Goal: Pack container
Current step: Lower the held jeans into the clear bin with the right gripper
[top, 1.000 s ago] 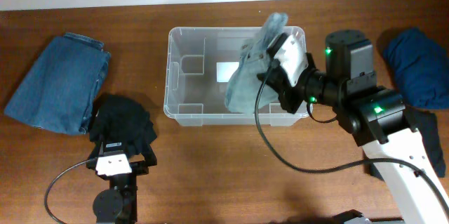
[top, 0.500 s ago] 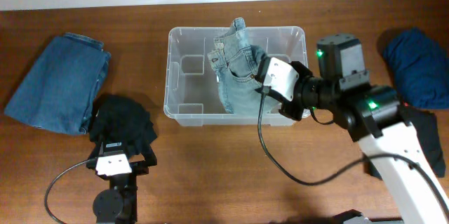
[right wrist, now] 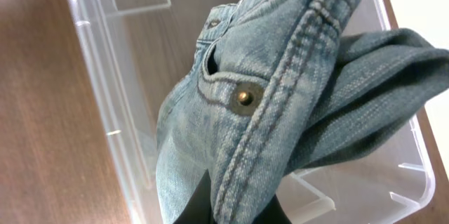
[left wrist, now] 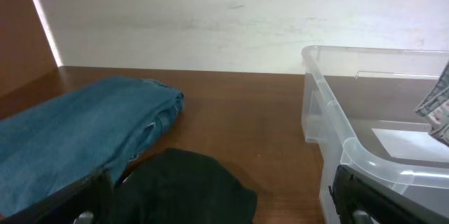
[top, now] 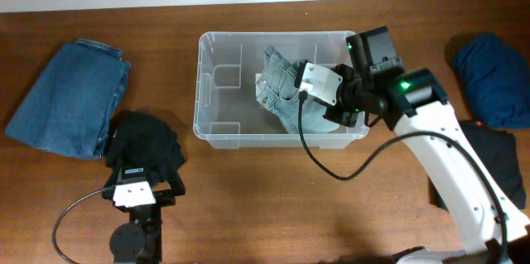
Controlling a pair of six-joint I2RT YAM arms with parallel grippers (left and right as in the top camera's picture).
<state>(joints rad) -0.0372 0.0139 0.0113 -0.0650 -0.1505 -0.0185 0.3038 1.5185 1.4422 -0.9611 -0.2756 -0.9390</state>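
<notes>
The container (top: 217,55) is a clear plastic tub at the table's middle, also in the left wrist view (left wrist: 365,161) and the right wrist view (right wrist: 105,112). My right gripper (top: 319,98) is shut on light blue jeans (top: 281,90) and holds them down inside the tub's right half; the jeans fill the right wrist view (right wrist: 280,90), pinched between the fingers (right wrist: 235,206). My left gripper (top: 139,189) is open and empty at the front left, over a black garment (top: 145,144), with its fingers (left wrist: 224,206) at either side of the left wrist view.
Folded blue jeans (top: 70,94) lie at the far left, also in the left wrist view (left wrist: 77,133). The black garment (left wrist: 189,189) lies beside them. A dark blue garment (top: 493,78) and a black one (top: 497,152) lie at the right.
My right gripper has moved down, bringing the light blue jeans from above the tub's right half into the tub. The left arm has not moved.
</notes>
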